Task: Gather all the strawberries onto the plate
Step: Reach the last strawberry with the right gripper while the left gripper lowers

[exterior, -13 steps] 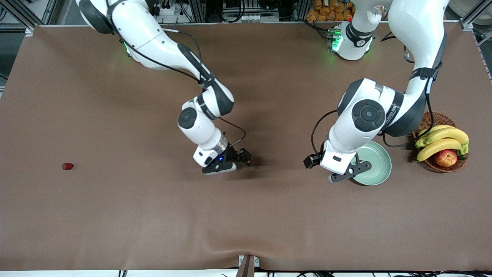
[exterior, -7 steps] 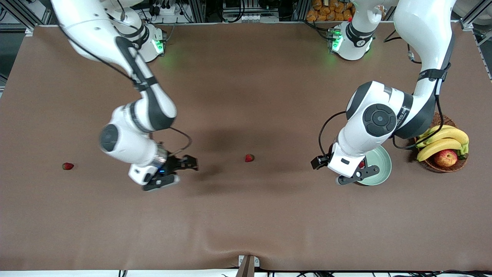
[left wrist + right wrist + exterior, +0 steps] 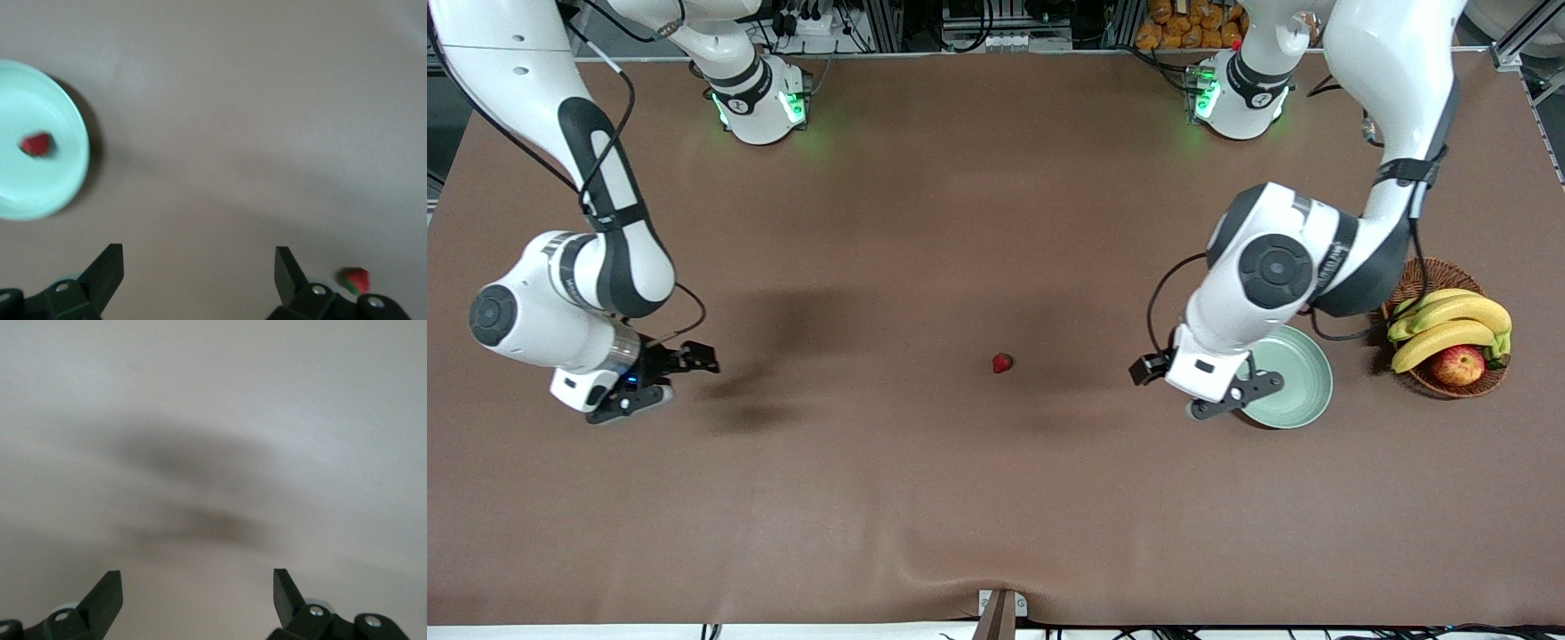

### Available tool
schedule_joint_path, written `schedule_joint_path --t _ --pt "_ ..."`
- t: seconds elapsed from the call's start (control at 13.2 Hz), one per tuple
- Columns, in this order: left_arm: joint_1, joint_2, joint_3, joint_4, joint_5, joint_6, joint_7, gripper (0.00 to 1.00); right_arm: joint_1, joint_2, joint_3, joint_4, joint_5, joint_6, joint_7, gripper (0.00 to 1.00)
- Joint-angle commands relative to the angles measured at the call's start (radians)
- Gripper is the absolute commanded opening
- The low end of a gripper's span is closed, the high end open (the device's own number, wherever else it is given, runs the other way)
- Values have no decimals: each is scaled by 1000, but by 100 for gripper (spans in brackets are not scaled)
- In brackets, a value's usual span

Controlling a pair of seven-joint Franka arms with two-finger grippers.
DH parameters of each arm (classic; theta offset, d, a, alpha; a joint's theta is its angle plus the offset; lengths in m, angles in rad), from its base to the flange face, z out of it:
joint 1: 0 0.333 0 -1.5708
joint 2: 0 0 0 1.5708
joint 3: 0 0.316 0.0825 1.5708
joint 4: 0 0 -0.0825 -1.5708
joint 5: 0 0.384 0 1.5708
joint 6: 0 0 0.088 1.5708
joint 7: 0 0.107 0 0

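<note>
— Over the table's right-arm end, the right gripper (image 3: 660,384) has swung away from the middle strawberry (image 3: 1002,363), fingers spread, empty.
— 1 berry (image 3: 36,144) sits in the plate (image 3: 1303,388); the left gripper (image 3: 1227,400) beside it gapes, so 2 remain.

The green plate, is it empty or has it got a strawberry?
Not empty. The left wrist view shows one strawberry lying inside the plate.

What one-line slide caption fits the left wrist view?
Open left gripper above the brown table: one strawberry in the mint-green plate, another strawberry on the table.
</note>
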State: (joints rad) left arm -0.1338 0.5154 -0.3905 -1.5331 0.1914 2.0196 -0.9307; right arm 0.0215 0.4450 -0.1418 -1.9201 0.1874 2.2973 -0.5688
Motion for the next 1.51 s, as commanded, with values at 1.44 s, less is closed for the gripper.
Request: schedule_joint_path --t 1.44 --pt "-515 419 219 237 72 396 -206 76 -296 271 -4 211 -163 198 -1028 100"
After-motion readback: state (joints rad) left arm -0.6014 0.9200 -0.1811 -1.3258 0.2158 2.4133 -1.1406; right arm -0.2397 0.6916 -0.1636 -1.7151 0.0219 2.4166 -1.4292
